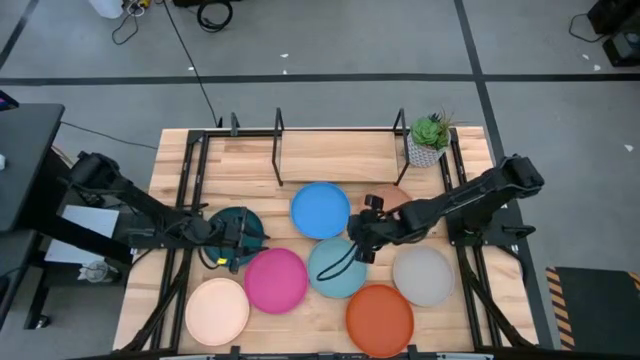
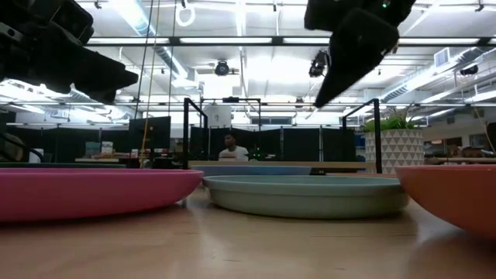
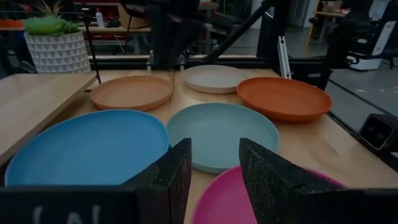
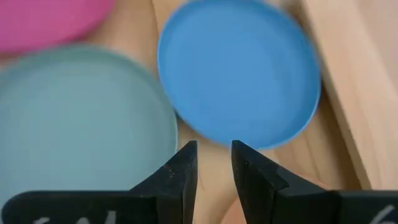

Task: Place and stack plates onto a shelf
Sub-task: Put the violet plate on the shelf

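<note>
Plant pot [image 1: 428, 143] by shelf [image 1: 340, 140].

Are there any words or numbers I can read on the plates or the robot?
None can be read.
The plates, such as the blue plate and the magenta plate, are plain.
Pale marks on the left pincer body and the right pincer body are cut off at the picture's edge, unreadable.

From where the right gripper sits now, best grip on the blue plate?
Probably the blue plate by its thin raised rim, at the edge nearest the right gripper. It lies flat on the table, so one finger goes under the lip, one inside. Its jaws stand open, empty.
</note>
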You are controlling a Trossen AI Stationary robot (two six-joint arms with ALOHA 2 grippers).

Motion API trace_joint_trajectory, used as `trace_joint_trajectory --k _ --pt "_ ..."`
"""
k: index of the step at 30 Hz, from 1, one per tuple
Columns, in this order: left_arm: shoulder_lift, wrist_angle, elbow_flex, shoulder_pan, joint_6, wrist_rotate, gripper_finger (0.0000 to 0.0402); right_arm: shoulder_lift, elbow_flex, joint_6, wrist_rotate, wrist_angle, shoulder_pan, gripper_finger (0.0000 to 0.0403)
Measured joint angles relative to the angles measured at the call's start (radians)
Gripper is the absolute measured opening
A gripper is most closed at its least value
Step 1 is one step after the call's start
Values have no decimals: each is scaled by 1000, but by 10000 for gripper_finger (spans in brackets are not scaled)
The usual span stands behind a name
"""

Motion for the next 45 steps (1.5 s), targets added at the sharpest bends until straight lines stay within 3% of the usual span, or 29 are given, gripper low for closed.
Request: trace_joint_trajectory --k 6,13,19,27,45 --pt "51 81 0 0 1 -2 142 137 95 -128 -23 -35 -9 124" --pt "52 80 0 1 -5 -3 142 290 229 -301 -30 -213 -46 174" --pt "51 74 0 1 -8 -3 142 370 260 -557 -20 -243 -67 180" --pt "50 54 0 1 -40 -3 142 427 260 -795 67 -229 -89 157" --pt "50 36 0 0 -51 -3 142 470 260 -945 86 -171 -115 34"
